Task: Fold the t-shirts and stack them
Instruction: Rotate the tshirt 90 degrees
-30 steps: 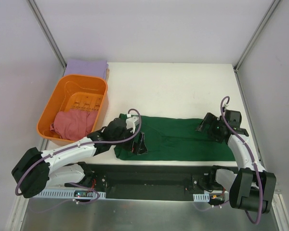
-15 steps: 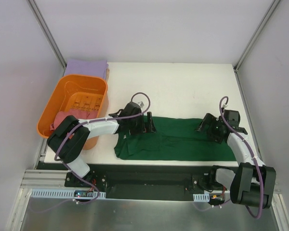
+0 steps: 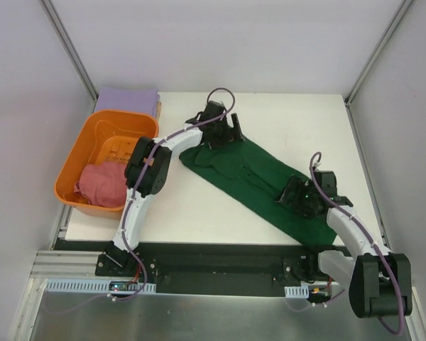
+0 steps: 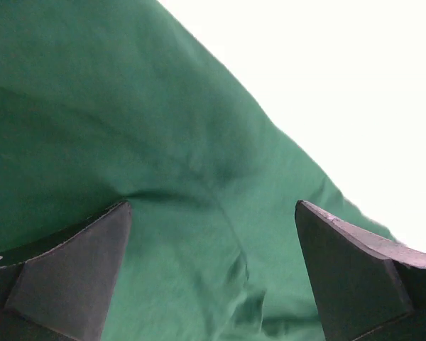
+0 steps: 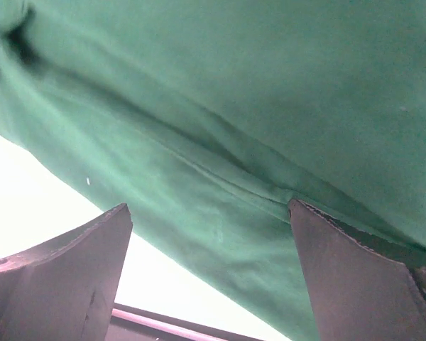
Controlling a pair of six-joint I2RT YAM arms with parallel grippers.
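1. The dark green t-shirt [image 3: 250,176] was laid slantwise across the table [image 3: 291,117], in a long strip.
2. Its far end was covered by the left gripper [image 3: 224,133] and its near end by the right gripper [image 3: 297,199]. Both were seen spread apart, with nothing pinched.
3. The step was judged to be turning this shirt.
4. Next, an end probably had to be pinched and folded over.

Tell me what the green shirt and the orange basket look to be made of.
The green shirt: soft matte cloth, probably cotton knit; it creases and drapes. The orange basket: rigid moulded plastic, judging by smooth, faintly glossy walls and a ribbed floor.
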